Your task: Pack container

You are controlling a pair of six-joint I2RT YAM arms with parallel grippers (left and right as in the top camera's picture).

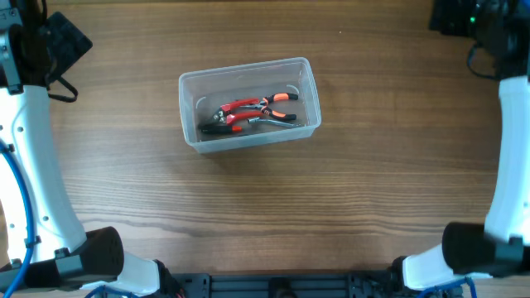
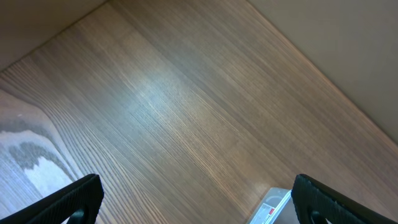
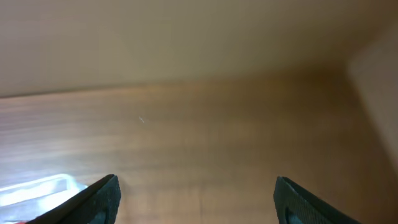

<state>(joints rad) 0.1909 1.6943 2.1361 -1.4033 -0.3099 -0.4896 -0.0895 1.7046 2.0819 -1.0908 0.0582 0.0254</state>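
The container [image 1: 248, 103], a clear rectangular tub with rounded corners, stands on the wooden table a little left of centre. Inside it lie hand tools [image 1: 248, 112] with red, orange and black grips, piled together. My left gripper [image 2: 196, 183] is open and empty over bare wood near the table's far left corner; a corner of the container [image 2: 273, 208] shows by its right finger. My right gripper [image 3: 196, 180] is also open and empty near the far right, with the container's edge [image 3: 37, 190] at the lower left of its view.
The white left arm [image 1: 33, 165] runs along the table's left side and the white right arm [image 1: 509, 157] along the right. My dark right gripper is at the back right corner. The table's far edge meets a beige wall.
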